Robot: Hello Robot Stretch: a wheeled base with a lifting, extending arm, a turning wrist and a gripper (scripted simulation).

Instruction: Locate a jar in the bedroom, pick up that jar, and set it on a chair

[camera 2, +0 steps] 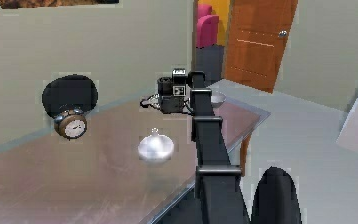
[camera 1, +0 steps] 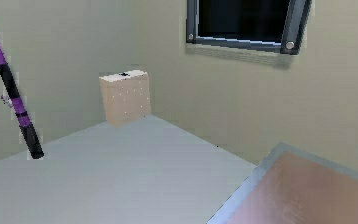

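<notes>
Far to the left of the gripper [camera 2: 152, 100], a round clock [camera 2: 75, 126] stands on the desk [camera 2: 47, 185], in front of a dark rounded shape [camera 2: 69, 95] whose foot is hidden. Below the gripper, nearer the desk's middle, sits a silvery domed thing [camera 2: 155, 148] with a small knob. It is too blurred to tell whether it is the jar. The gripper hangs by the desk's far edge. Its fingers are thin lines, and how they are set cannot be told, nor whether it holds anything. Just right of it lies a pale rounded bowl [camera 2: 216, 97], half hidden by the arm [camera 2: 212, 150]. Farther right, an orange door [camera 2: 259, 45] is cut off at the top, with bare floor [camera 2: 307, 130] before it. In the forward view, a purple-and-black stick [camera 1: 12, 85], a beige cabinet [camera 1: 124, 97] and a window [camera 1: 249, 22] ring open floor.
</notes>
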